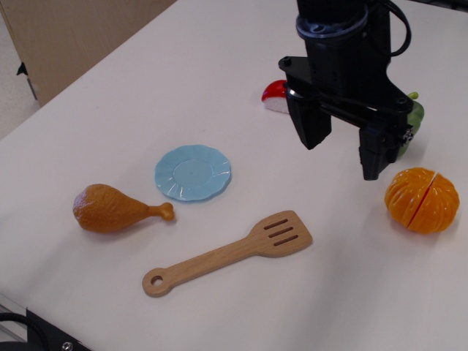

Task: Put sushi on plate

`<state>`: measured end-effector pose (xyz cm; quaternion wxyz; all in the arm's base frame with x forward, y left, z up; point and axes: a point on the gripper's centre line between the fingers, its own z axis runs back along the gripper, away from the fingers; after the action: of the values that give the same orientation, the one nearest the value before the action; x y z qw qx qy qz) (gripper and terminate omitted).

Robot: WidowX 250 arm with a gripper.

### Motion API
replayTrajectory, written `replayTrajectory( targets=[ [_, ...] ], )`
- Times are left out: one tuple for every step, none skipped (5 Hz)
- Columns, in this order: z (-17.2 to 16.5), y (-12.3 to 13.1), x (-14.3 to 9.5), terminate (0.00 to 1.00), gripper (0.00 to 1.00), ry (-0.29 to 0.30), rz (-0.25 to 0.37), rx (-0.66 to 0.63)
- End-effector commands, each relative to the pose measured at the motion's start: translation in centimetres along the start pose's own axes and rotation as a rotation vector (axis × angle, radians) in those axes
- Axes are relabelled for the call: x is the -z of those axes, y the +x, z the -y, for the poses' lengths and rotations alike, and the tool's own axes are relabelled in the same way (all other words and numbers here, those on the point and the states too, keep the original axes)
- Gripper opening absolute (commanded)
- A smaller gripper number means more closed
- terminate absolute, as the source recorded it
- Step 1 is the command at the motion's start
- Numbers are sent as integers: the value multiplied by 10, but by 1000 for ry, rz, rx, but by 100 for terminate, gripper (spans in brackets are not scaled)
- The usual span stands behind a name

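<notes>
The sushi, a small toy nigiri with a red top over a white base, lies on the white table at the back, partly hidden behind my gripper's left finger. The light blue plate with a scalloped rim lies left of centre and holds nothing. My black gripper hangs above the table right of the sushi, its two fingers spread wide apart and nothing between them.
A toy drumstick lies left of the plate. A wooden slotted spatula lies in front of the plate. A segmented orange fruit sits at the right. A green toy shows behind the gripper.
</notes>
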<state>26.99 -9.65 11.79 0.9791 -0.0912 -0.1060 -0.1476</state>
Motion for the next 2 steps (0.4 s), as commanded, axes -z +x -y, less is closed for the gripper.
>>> replayTrajectory(
  targets=[
    [0, 0, 0, 0, 100, 0, 0, 0],
    [-29, 15, 3, 0, 100, 5, -46, 227]
  ],
)
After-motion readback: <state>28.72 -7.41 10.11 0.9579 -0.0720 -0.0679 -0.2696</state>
